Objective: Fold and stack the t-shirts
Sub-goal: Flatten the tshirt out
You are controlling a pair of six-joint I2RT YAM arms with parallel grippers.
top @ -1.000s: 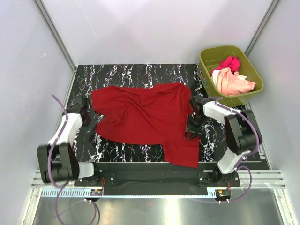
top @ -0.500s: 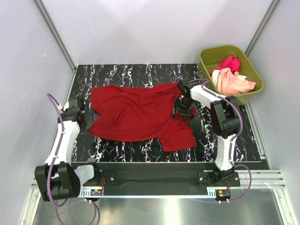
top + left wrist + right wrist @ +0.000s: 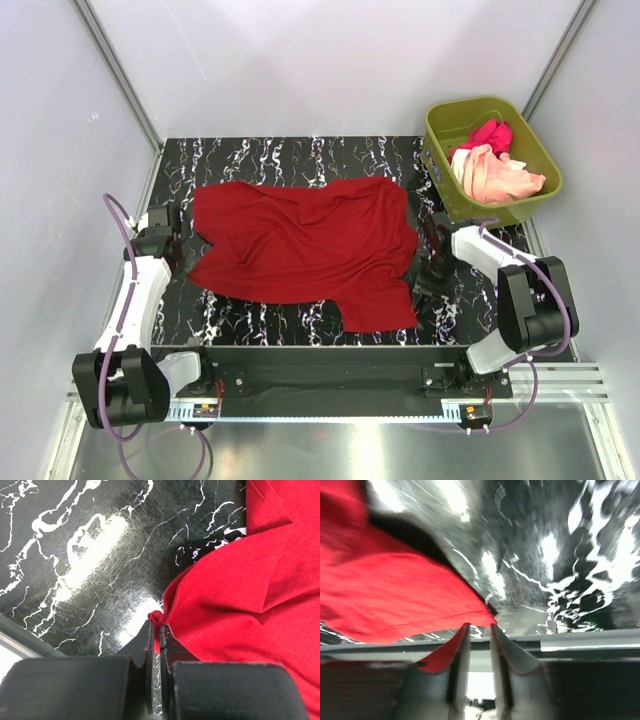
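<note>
The deep red t-shirt (image 3: 305, 245) lies spread and wrinkled on the black marble table (image 3: 300, 155). My left gripper (image 3: 178, 258) is at its left edge, shut on a small pinch of red cloth (image 3: 158, 617) low over the table; its jaws (image 3: 156, 625) are pressed together. My right gripper (image 3: 426, 285) is just right of the shirt's lower right corner, pointing toward the near edge. It (image 3: 477, 627) is open by a narrow gap and empty, with the red hem (image 3: 395, 595) just beyond. The magenta-pink shirt (image 3: 488, 133) and the pale peach shirt (image 3: 500, 178) lie bunched in the tub.
The olive-green plastic tub (image 3: 540, 160) stands on the back right corner of the table. White walls enclose the table on three sides. A metal rail (image 3: 320, 385) runs along the near edge by the arm bases.
My right gripper has let go of the shirt's right side and moved right and nearer. The right side of the shirt now lies flatter. The left gripper has risen a little.
</note>
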